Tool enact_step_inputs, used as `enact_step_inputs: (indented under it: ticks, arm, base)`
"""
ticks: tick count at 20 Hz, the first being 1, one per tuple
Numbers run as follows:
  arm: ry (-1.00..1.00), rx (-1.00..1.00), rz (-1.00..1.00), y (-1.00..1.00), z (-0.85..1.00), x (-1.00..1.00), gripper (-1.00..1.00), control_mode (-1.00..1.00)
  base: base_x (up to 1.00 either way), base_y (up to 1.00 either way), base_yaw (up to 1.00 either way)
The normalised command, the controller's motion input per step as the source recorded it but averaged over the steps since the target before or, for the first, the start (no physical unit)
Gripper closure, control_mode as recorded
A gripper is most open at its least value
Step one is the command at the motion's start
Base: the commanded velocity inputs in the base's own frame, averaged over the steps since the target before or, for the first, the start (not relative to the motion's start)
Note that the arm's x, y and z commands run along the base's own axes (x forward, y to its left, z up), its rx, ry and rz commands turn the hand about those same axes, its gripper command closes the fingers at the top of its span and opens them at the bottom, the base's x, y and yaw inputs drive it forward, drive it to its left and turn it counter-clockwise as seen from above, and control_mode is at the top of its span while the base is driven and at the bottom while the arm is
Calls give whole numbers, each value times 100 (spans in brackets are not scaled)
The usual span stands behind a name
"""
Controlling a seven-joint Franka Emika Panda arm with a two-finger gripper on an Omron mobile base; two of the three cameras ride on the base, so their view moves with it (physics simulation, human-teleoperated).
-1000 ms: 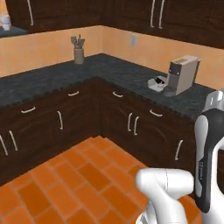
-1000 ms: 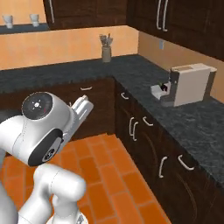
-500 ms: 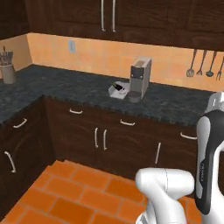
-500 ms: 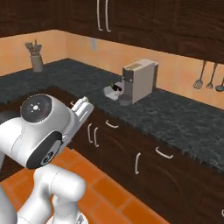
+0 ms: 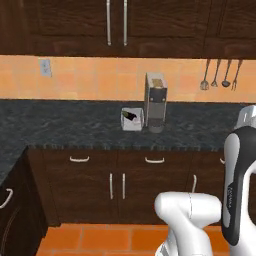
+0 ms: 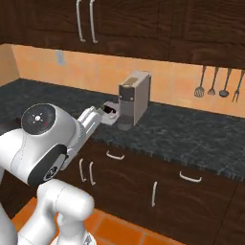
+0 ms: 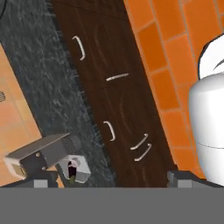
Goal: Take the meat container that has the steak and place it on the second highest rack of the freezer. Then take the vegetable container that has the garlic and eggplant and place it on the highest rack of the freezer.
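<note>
A small clear vegetable container point(image 5: 132, 119) stands on the dark counter, touching the left side of a coffee machine. A dark purple eggplant point(image 5: 130, 116) shows inside it; I cannot make out the garlic. The same container point(image 6: 109, 112) sits just past my white forearm in the right base view, and in the hand view the container point(image 7: 75, 169) lies low and left. My gripper point(image 7: 114, 180) is open, with nothing between its fingertips, and hangs over the lower cabinets, apart from the container. The meat container, the steak and the freezer are out of view.
A grey coffee machine point(image 5: 155, 102) stands mid-counter. Kitchen utensils point(image 5: 220, 75) hang on the orange wall at the right. Dark cabinets point(image 5: 115, 182) with curved handles run under the speckled counter point(image 5: 60, 125). Orange floor tiles point(image 7: 170, 52) lie in front.
The whole picture has slid left, so the camera has turned right. The utensil pot has left the view; the coffee machine now sits central. The gripper stays open.
</note>
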Motion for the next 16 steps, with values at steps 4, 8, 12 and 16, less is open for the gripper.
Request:
enact_step_inputs:
  ticks: [4,8,12,16]
  arm:
    - [0,0,0,0,0,0,-100,100]
    - [0,0,0,0,0,0,-100,100]
    - [0,0,0,0,0,0,-100,100]
    - [0,0,0,0,0,0,-100,100]
  base:
    - [70,100,-63]
    - [64,97,-64]
    - [92,51,-29]
    - [51,21,-11]
